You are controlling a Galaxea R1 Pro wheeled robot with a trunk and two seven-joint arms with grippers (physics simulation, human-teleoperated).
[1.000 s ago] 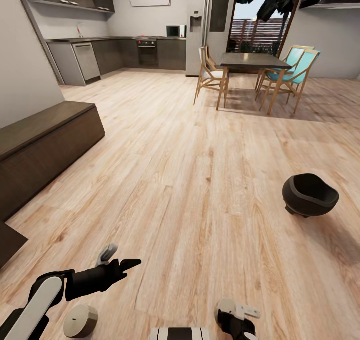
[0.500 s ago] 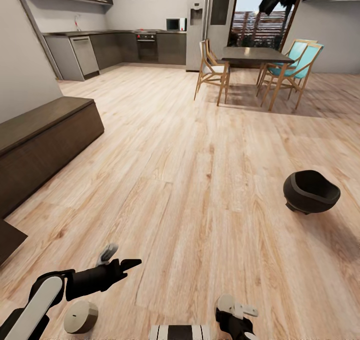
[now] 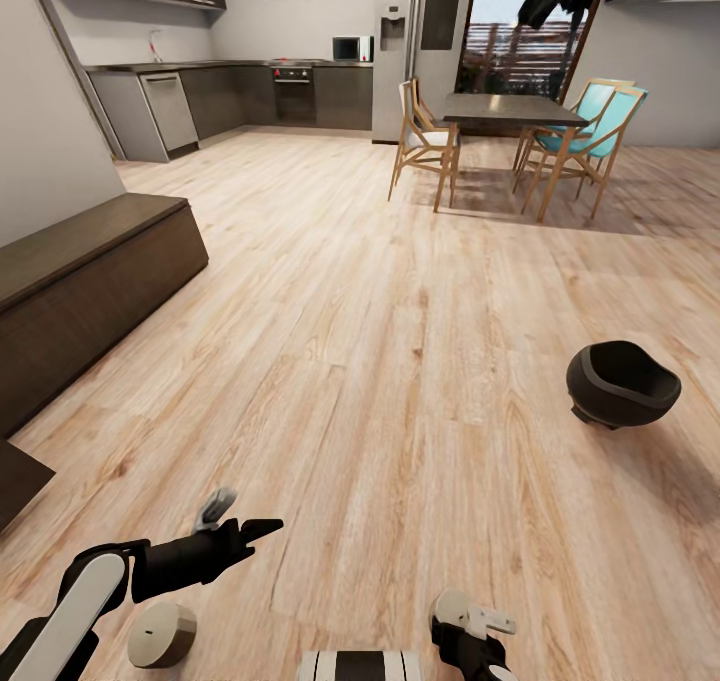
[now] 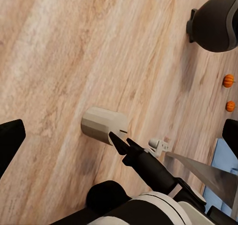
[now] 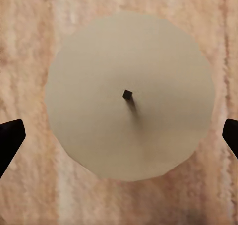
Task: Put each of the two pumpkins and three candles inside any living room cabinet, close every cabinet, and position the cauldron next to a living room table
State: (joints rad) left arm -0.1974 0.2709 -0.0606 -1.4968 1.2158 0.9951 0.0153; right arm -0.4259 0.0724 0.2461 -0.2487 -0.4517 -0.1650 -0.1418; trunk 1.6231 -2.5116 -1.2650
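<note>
The dark cauldron (image 3: 622,384) stands on the wood floor at the right, also seen in the left wrist view as the cauldron (image 4: 218,22), with two orange pumpkins (image 4: 228,80) on the floor beyond it. A pale candle (image 3: 160,634) stands upright on the floor under my left arm (image 3: 190,561); the candle (image 4: 104,125) shows below that arm's black forearm. My left gripper (image 4: 120,138) is open, with nothing between its fingers. My right gripper (image 5: 119,136) is open, looking straight down on a candle (image 5: 130,56) centred between its fingertips. The dark brown cabinet (image 3: 90,281) runs along the left wall, shut. The living room table is out of view.
A dining table (image 3: 510,113) with wooden chairs (image 3: 425,146) stands far ahead, and the kitchen counter (image 3: 200,101) lies at the back left. Open floor stretches between cabinet and cauldron. A grey slab (image 4: 203,170) beside a pale blue patch sits past the pumpkins; I cannot tell what it is.
The whole head picture shifted slightly one second ago, so the camera moved. Since then it has held still. Both arms, the upright candle and the cauldron keep their places.
</note>
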